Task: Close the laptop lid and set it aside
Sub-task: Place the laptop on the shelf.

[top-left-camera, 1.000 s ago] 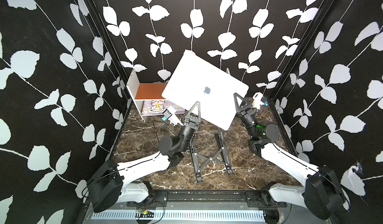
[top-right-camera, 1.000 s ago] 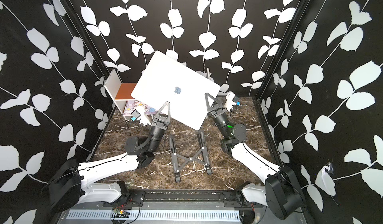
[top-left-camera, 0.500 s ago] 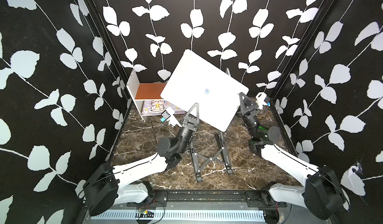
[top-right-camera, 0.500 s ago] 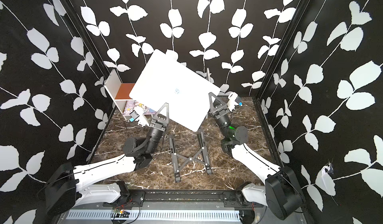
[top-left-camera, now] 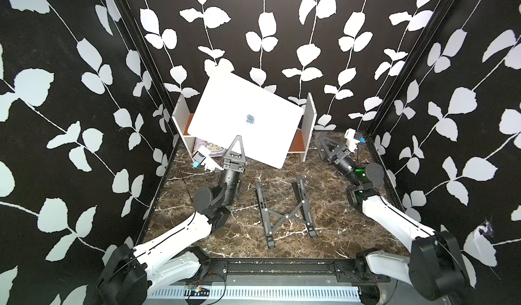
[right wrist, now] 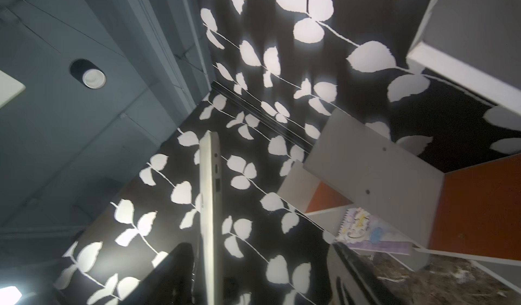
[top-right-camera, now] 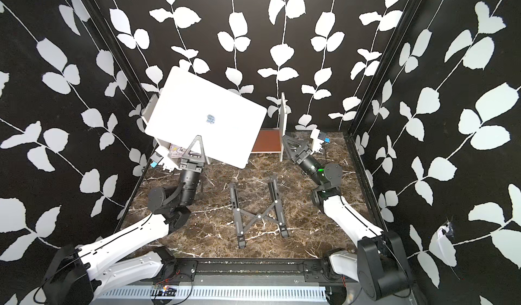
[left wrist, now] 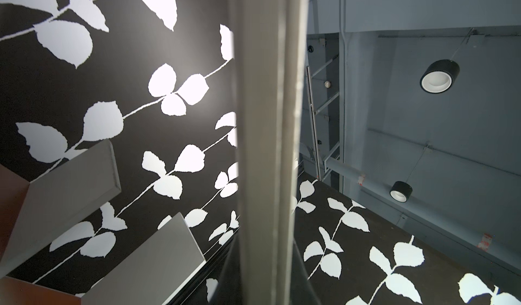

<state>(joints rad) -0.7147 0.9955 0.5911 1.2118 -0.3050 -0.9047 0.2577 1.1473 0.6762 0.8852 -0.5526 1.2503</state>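
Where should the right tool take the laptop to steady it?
Probably the short edge facing the right tool, approached from the right, jaws straddling the thin closed slab. The laptop hangs tilted in the air, pinched only at its near edge by the left tool.

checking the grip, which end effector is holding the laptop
The left end effector, shut on the near edge of the raised laptop; the right end effector stands open, apart from it.

One laptop (top-left-camera: 245,120), one folding stand (top-left-camera: 284,213), one spiral notebook (top-left-camera: 210,150), one shelf (top-left-camera: 308,120), and two tools: left tool (top-left-camera: 238,140), right tool (top-left-camera: 325,143).
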